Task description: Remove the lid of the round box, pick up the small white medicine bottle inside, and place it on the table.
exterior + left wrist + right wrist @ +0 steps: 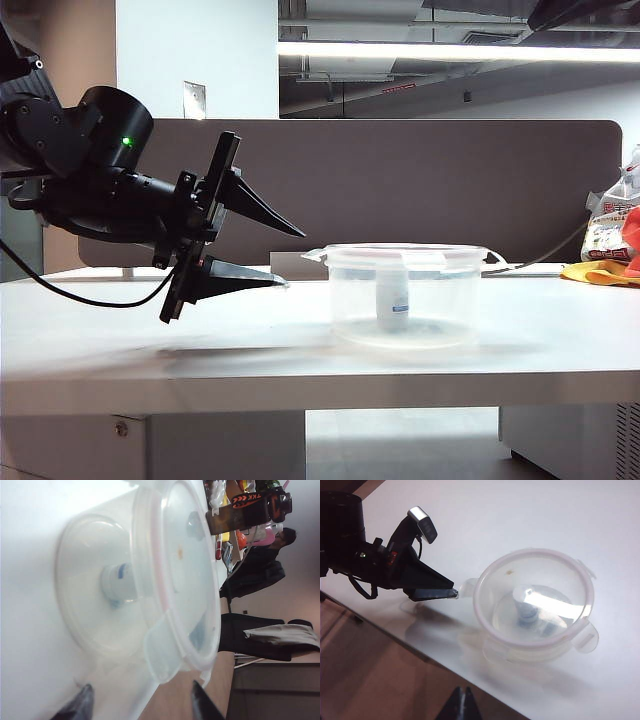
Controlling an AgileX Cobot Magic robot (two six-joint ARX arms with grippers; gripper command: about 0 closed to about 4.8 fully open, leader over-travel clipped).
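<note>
Here, box on counter, lid still on, blocking bottle upright inside, long axis vertical. Partition behind. Left end effector spread, empty, just beside lid tab. Right end effector closed, empty, apart.

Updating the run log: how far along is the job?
Nothing done yet: lid sits on the box, bottle inside. Left pincer is open beside the lid's tab, not touching; right pincer waits shut above. Left: lift lid, take out bottle, set it on table.
</note>
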